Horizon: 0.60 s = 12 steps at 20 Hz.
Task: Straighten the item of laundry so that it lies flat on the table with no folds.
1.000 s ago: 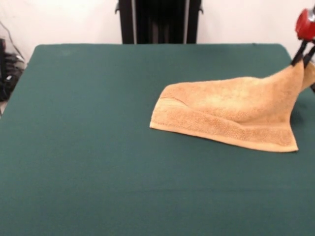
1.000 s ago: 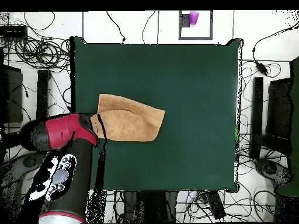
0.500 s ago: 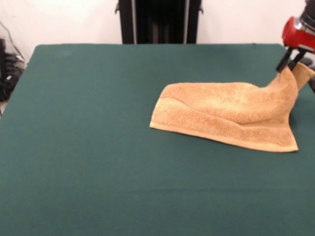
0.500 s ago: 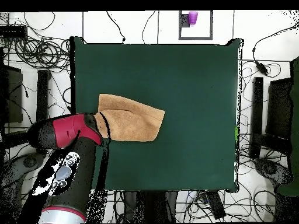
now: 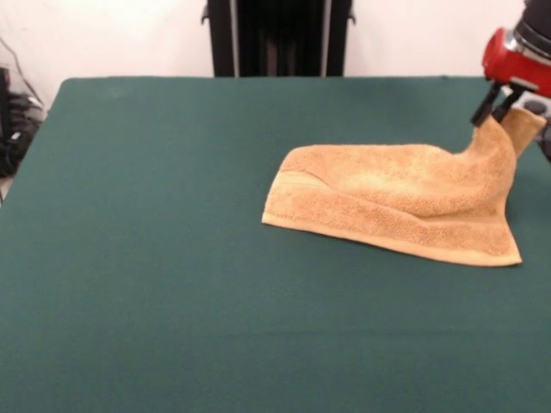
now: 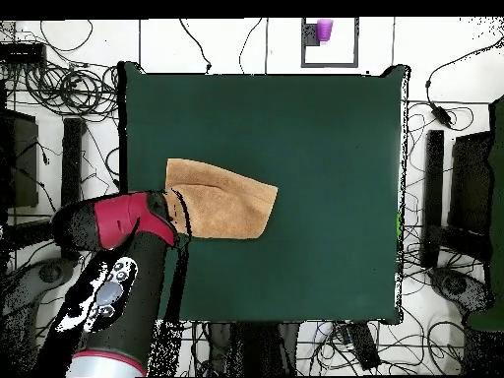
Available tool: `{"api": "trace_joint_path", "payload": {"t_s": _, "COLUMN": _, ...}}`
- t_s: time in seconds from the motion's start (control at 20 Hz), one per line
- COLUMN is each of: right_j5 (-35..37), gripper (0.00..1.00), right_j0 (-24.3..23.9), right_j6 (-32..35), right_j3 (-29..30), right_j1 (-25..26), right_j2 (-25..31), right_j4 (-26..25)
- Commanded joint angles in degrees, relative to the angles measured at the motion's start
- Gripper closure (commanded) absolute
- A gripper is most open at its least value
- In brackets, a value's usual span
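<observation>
The towel point(image 5: 405, 202) lies on the table's point(image 5: 155, 258) right half in the front view.

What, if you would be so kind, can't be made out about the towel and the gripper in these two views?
- Overhead view: the arm covers the towel's pinched corner.
- Front view: the gripper is cut by the right edge; the towel's underside and any fold beneath are hidden by its own cloth.

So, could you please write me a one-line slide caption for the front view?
Red and black gripper lifts one corner of the orange-tan terry-cloth towel above the dark green felt table.
</observation>
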Motion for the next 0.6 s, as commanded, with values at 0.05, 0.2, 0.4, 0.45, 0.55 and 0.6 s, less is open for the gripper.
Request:
{"api": "trace_joint_path", "payload": {"t_s": 0.05, "right_j5": 1.72, "gripper": 1.00, "right_j0": -0.23, "right_j6": 11.16, "right_j3": 0.22, "right_j1": 0.49, "right_j2": 1.14, "right_j4": 0.75}}
{"api": "trace_joint_path", "payload": {"t_s": 0.2, "right_j5": 1.26, "gripper": 0.00, "right_j0": 0.18, "right_j6": 11.81, "right_j3": 0.74, "right_j1": 0.43, "right_j2": 0.78, "right_j4": 0.72}}
{"api": "trace_joint_path", "payload": {"t_s": 0.4, "right_j5": 0.87, "gripper": 0.00, "right_j0": 0.50, "right_j6": 12.26, "right_j3": 1.10, "right_j1": 0.35, "right_j2": 0.36, "right_j4": 0.61}}
{"api": "trace_joint_path", "payload": {"t_s": 0.45, "right_j5": 0.76, "gripper": 0.00, "right_j0": 0.43, "right_j6": 12.12, "right_j3": 1.35, "right_j1": 0.22, "right_j2": 0.46, "right_j4": 0.63}}
{"api": "trace_joint_path", "payload": {"t_s": 0.55, "right_j5": 0.56, "gripper": 0.00, "right_j0": 0.30, "right_j6": 11.91, "right_j3": 1.73, "right_j1": 0.02, "right_j2": 0.63, "right_j4": 0.70}}
{"api": "trace_joint_path", "payload": {"t_s": 0.6, "right_j5": 1.18, "gripper": 0.00, "right_j0": 0.32, "right_j6": 12.00, "right_j3": 1.45, "right_j1": 0.15, "right_j2": 0.42, "right_j4": 0.68}}
